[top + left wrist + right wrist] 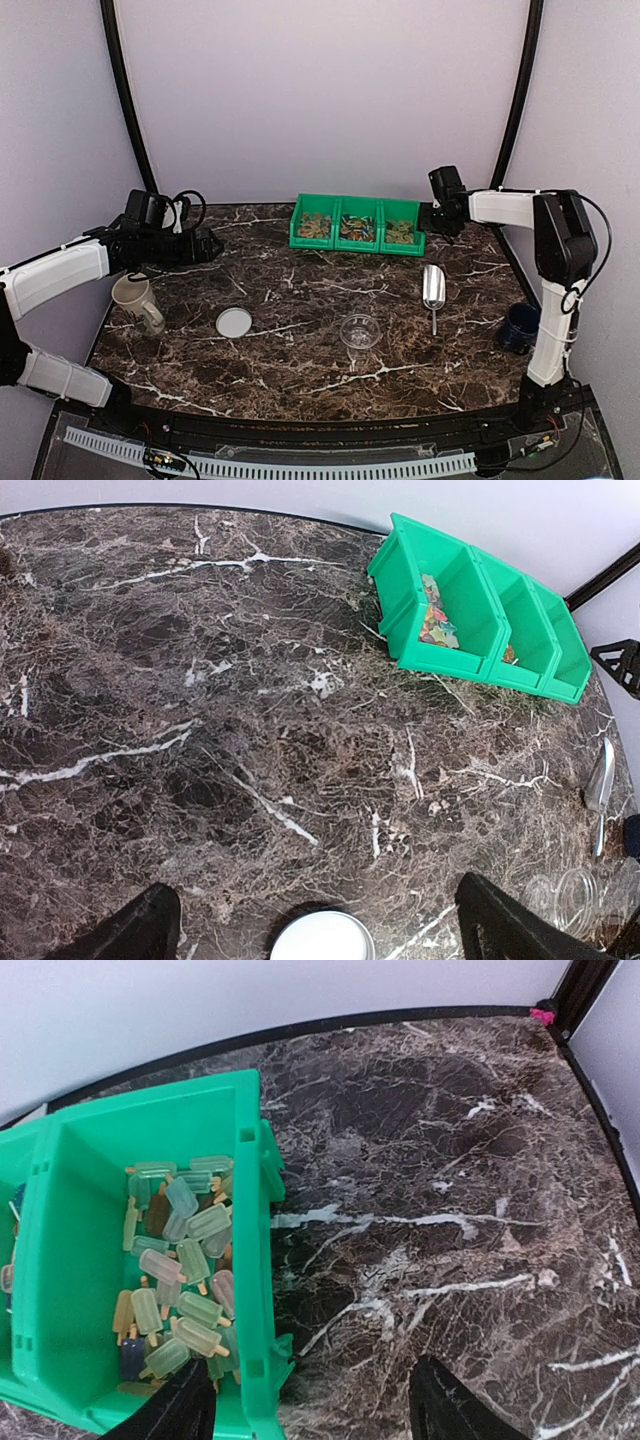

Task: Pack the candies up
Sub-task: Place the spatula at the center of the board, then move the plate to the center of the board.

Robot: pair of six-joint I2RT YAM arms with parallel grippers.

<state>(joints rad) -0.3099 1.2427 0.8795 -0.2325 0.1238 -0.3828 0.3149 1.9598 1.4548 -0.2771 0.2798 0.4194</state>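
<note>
- Dark marble table [300,290], lilac walls; candies [357,228] sat in green bin [355,246] at back, clear jar [360,332] and scoop [433,288] ready in front.
- Left gripper [318,890] gaped wide, empty, held clear.
- Right gripper [318,1365] spread, empty, by the bin's wall, probably lining up on that wall.

Candies [180,1280] in green bin [62,1260] (popsicle-shaped), gripper [310,1388] spread above

A robot test booth: plain lilac backdrop walls [320,100] and curved black poles [125,95] enclose a marble-look table [300,290].
</note>
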